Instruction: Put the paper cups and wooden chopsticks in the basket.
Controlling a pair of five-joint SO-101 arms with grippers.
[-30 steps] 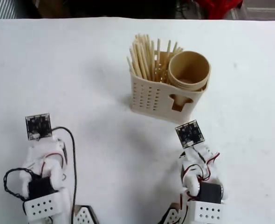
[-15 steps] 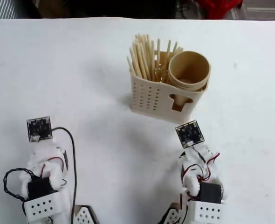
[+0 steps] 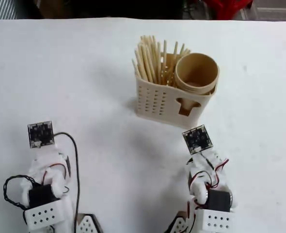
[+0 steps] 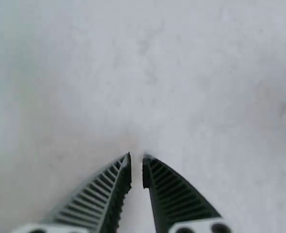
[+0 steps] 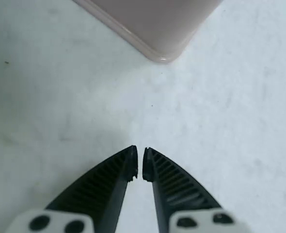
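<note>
A cream perforated basket stands at the table's middle back. Several wooden chopsticks stand upright in its left side, and stacked tan paper cups sit in its right side. Both arms are drawn back at the near edge. My left gripper is shut over bare white table with nothing in it. My right gripper is also shut and empty, just short of the basket's bottom corner. In the high view the left arm is at lower left, the right arm at lower right.
The white table stretches wide to the left and right of the basket. A black cable loops beside the left arm. Dark and red objects lie beyond the table's far edge.
The left arm pulled back slightly toward the near edge. The right arm, basket, cups and chopsticks have not moved.
</note>
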